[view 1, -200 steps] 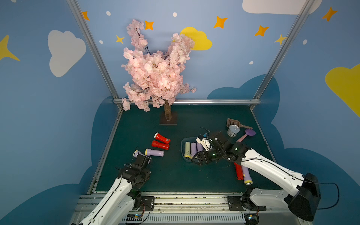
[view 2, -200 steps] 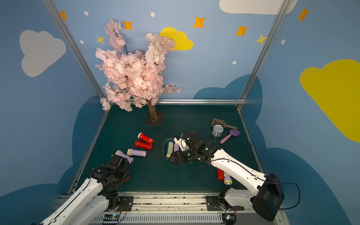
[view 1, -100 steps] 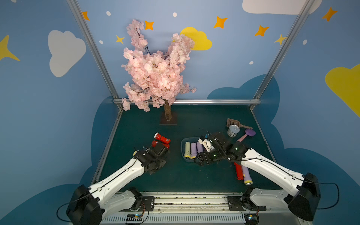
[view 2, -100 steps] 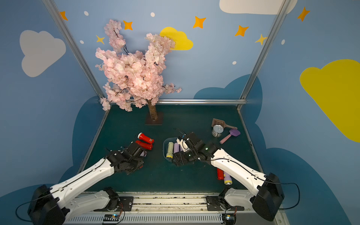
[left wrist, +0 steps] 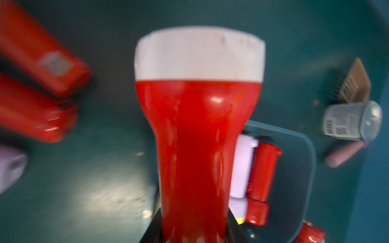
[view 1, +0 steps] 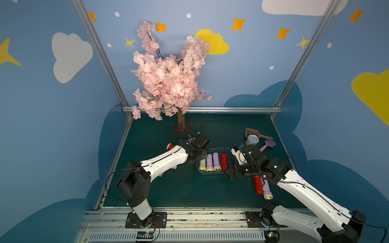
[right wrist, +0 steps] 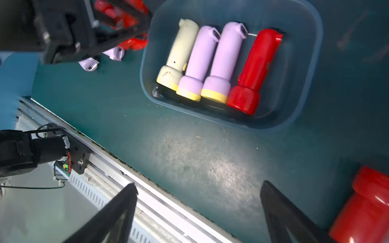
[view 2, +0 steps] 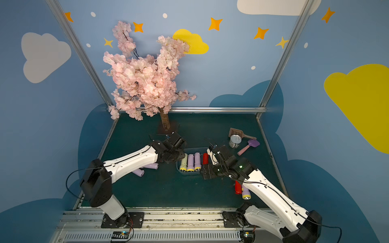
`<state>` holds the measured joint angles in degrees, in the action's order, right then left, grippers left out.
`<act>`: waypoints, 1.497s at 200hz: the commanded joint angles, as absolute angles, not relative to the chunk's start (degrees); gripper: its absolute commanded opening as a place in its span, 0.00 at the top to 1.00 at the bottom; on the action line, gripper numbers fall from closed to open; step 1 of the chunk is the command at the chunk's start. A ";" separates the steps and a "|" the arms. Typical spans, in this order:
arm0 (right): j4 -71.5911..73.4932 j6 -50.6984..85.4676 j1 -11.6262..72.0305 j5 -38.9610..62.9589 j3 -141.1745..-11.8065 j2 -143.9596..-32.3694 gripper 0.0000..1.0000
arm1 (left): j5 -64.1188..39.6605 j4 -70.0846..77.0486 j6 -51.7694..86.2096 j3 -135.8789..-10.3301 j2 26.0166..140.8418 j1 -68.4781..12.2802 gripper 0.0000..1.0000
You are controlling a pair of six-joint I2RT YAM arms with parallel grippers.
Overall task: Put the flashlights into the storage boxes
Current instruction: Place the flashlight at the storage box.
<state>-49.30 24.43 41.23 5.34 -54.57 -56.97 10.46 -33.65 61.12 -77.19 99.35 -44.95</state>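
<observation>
Left wrist view: a red flashlight (left wrist: 197,136) runs lengthwise up the frame's centre, its white-rimmed head at the top, partly covering the tub (left wrist: 313,160) at lower right. The left gripper (left wrist: 194,230) clamps its handle at the bottom edge. In the right wrist view, the right gripper (right wrist: 199,186) gapes wide and empty over the green mat (right wrist: 189,147).

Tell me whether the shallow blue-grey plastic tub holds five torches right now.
No, the blue-grey plastic tub holds only four: a pale green torch, two lilac torches and a red torch.
</observation>
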 commanded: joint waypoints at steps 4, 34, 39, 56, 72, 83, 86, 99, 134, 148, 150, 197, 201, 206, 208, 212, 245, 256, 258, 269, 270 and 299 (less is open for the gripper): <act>-55.53 24.48 39.98 1.49 -55.13 -54.15 0.09 | 6.60 -31.64 57.42 -84.28 106.27 -46.98 0.78; -57.98 24.76 38.43 1.05 -55.34 -51.35 0.09 | 4.06 -32.22 56.19 -93.65 114.78 -49.57 0.78; -58.22 24.78 38.33 0.99 -55.37 -51.01 0.08 | 3.75 -32.56 55.96 -95.34 116.02 -50.01 0.78; -59.05 24.92 37.93 0.71 -55.11 -50.07 0.09 | 2.93 -33.55 55.54 -99.82 119.43 -51.41 0.78; -59.51 25.13 37.72 0.71 -54.89 -49.37 0.09 | 2.25 -33.95 55.45 -102.58 121.84 -52.34 0.78; -59.66 25.22 37.57 0.85 -54.71 -49.03 0.09 | 1.90 -33.96 55.46 -103.75 123.00 -52.94 0.78; -59.65 25.22 37.61 0.82 -54.67 -48.95 0.09 | 1.81 -33.95 55.50 -104.02 123.32 -53.11 0.78; -59.80 25.31 37.57 0.88 -54.57 -48.57 0.09 | 1.27 -33.81 55.84 -104.70 124.48 -53.64 0.78; -59.94 25.31 37.44 1.27 -54.49 -48.38 0.09 | 0.20 -32.78 56.83 -105.65 127.19 -54.92 0.77; -59.94 25.31 37.35 1.32 -54.49 -48.30 0.09 | -0.28 -33.30 56.92 -106.95 128.72 -55.18 0.77; -59.94 25.31 37.35 1.32 -54.49 -48.26 0.09 | -0.38 -33.37 56.95 -107.07 128.88 -55.19 0.77; -60.14 25.58 37.27 1.14 -54.33 -47.44 0.09 | -1.82 -34.58 57.79 -108.82 131.17 -55.29 0.73; -60.20 25.58 37.27 1.14 -54.32 -47.38 0.09 | -1.65 -34.63 57.83 -108.53 130.94 -55.34 0.74; -60.10 25.58 37.27 1.06 -54.32 -47.31 0.09 | -1.35 -34.52 57.96 -108.10 130.66 -55.32 0.74; -60.09 25.53 37.27 1.01 -54.25 -47.29 0.09 | -1.26 -34.40 58.00 -107.80 130.46 -55.38 0.74; -60.06 25.57 37.22 0.97 -54.23 -47.37 0.09 | -1.11 -33.99 58.07 -107.16 130.09 -55.44 0.75; -59.85 25.49 37.18 1.20 -54.14 -47.80 0.09 | -0.70 -30.79 59.79 -102.17 127.55 -55.55 0.75; -59.85 25.53 37.18 1.14 -54.05 -47.73 0.08 | -0.70 -30.64 60.10 -101.58 127.38 -55.70 0.75; -59.76 25.50 37.18 1.19 -54.05 -47.73 0.08 | -0.70 -30.67 60.09 -101.49 127.36 -55.76 0.75; -59.69 25.49 37.18 1.14 -53.95 -47.55 0.09 | -0.40 -30.85 60.19 -101.18 127.01 -56.06 0.75; -59.73 25.53 37.18 1.14 -53.96 -47.55 0.09 | -0.38 -30.85 60.20 -101.17 127.01 -56.02 0.75; -59.68 25.58 37.22 1.05 -53.88 -47.28 0.09 | 1.65 -31.22 59.25 -100.95 125.73 -56.99 0.76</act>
